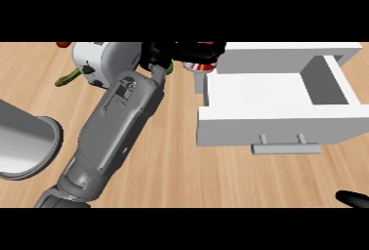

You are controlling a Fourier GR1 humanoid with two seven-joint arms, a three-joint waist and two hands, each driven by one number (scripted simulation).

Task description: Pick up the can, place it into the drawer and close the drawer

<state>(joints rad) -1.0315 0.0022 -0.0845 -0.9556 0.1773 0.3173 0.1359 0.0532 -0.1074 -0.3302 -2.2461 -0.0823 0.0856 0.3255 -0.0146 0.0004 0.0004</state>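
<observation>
Our left hand [176, 51] curled round the can [199, 66] at the counter's [173, 161] far edge, just beside the open drawer [274, 122], our right hand's [353, 199] fingers we couldn't tell.

One view only here, the head view, looking steeply down onto the wooden counter [173, 161]. It sits close in: the left forearm [115, 132] climbs from the lower left edge towards the top centre and fills much of the frame's left half. The open white drawer [277, 124] takes the upper right, its handle facing the lower edge. A grey rounded object [25, 144] is cut off at the left edge, and a black fingertip of the right hand [353, 198] just pokes in at the lower right corner.
</observation>
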